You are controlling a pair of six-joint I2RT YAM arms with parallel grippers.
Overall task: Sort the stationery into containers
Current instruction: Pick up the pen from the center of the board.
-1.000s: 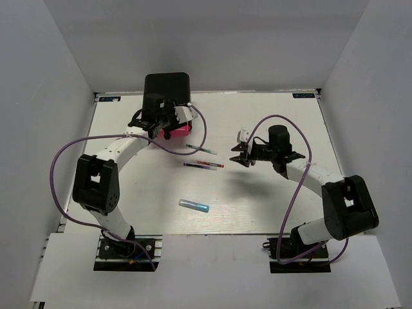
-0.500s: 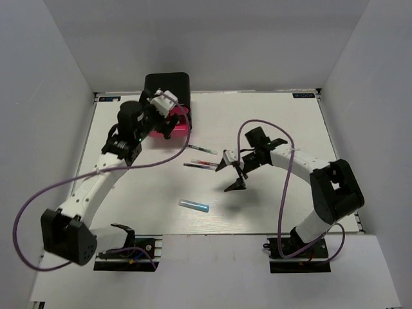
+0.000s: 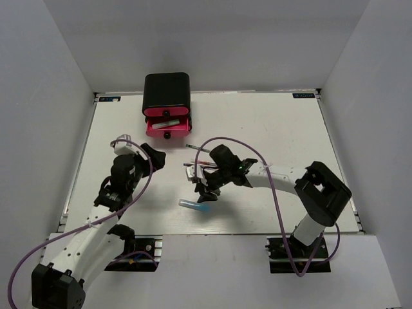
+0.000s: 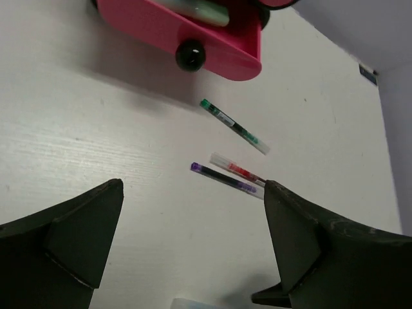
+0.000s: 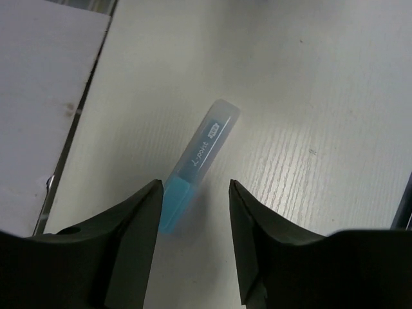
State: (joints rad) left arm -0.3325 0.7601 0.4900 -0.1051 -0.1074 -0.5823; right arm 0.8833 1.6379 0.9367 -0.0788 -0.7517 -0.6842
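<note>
A blue stubby marker [image 3: 194,206] [image 5: 199,158] lies near the table's front. My right gripper [image 3: 202,191] [image 5: 193,193] hangs just over it, open, its fingertips either side of the marker's blue end without gripping. A green pen [image 3: 201,149] [image 4: 233,125], a red pen [image 4: 237,169] and a purple pen [image 4: 225,179] lie mid-table. The black cabinet [image 3: 166,90] has its lowest pink drawer [image 3: 167,127] [image 4: 193,38] pulled out, with a pale-teal marker [image 4: 203,11] inside. My left gripper [image 3: 154,158] [image 4: 193,244] is open and holds nothing, in front of the drawer.
The table's white walls rise at the left, back and right. The right arm's purple cable [image 3: 225,140] arcs over the pens. The table's near edge [image 5: 71,129] runs just beside the blue marker.
My left arm has pulled back from the drawer toward the near left, gripper wide open. My right arm has swung left and down over the blue marker, and its jaws have opened slightly.
</note>
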